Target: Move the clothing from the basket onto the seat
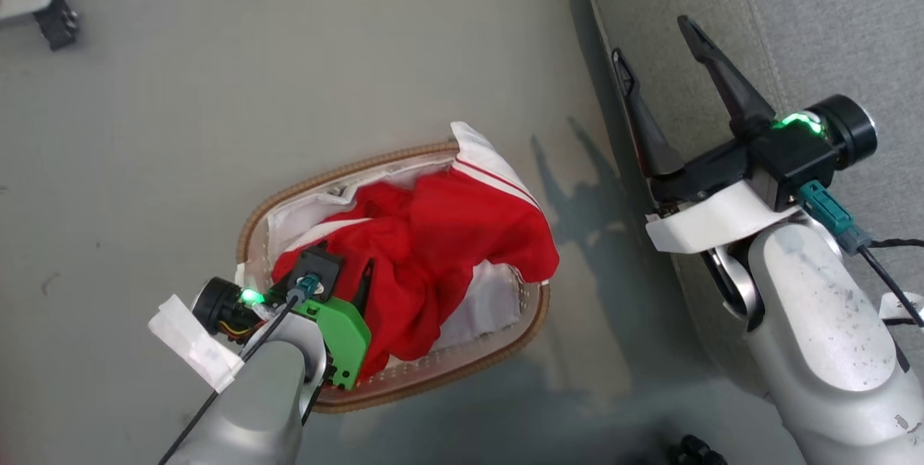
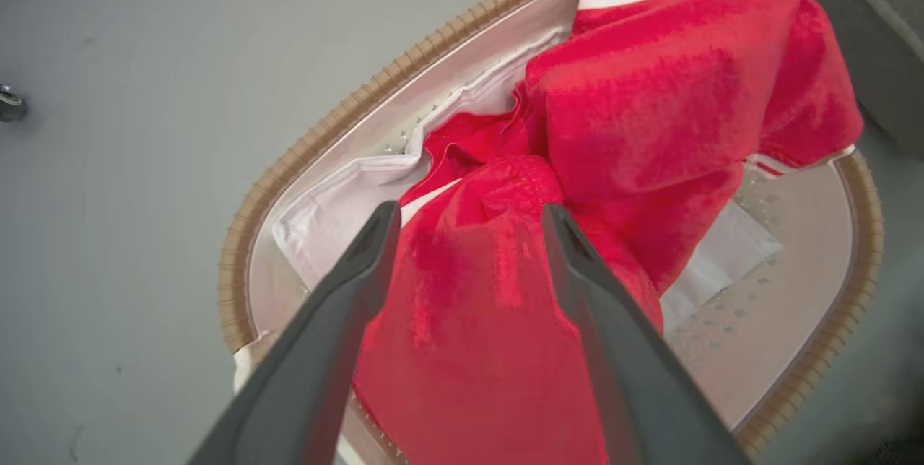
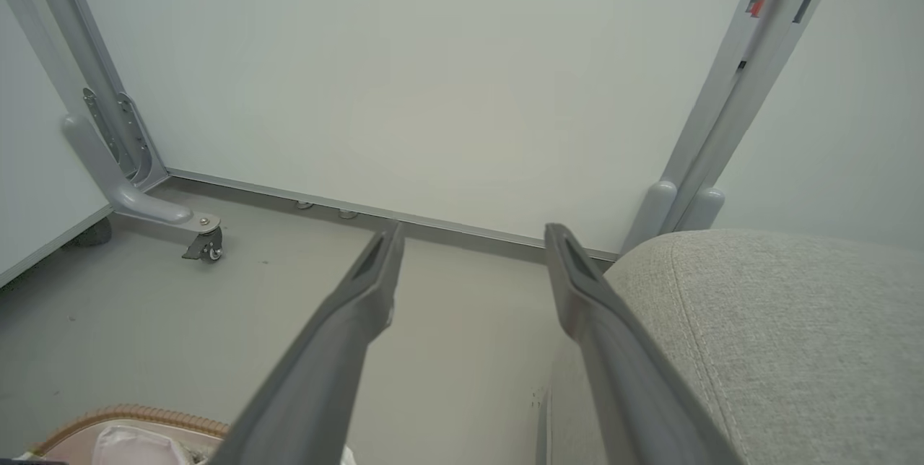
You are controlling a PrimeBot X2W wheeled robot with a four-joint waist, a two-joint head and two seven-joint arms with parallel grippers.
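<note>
Closest to us, the left gripper (image 2: 471, 212) reaches down into the basket (image 2: 303, 154). Its two dark fingers are spread wide, one on each side of a raised fold of red fabric, and have not closed on it.

The clothing (image 2: 650, 111) is all in the basket. It is a crumpled red heap, and a white-striped edge hangs over the far rim. We count one basket and one white liner (image 2: 339, 198). We judge there are two garments, a shinier one in front and a fuzzier one behind. They are twisted together, so we cannot be sure of the count.

The fabric looks light, soft and limp. We expect it to sag, trail and perhaps drag its neighbour along. The thick bunched fold between the fingers seems the best place to hold (better than a thin trim edge, which may slip). A deep pinch risks catching the liner.

Further off, the right gripper (image 1: 651, 37) hovers with its fingers wide apart, holding nothing, over the edge of the seat (image 1: 794, 32). There is one seat, a grey cushion standing just beside the basket on the grey floor (image 1: 289, 53).
</note>
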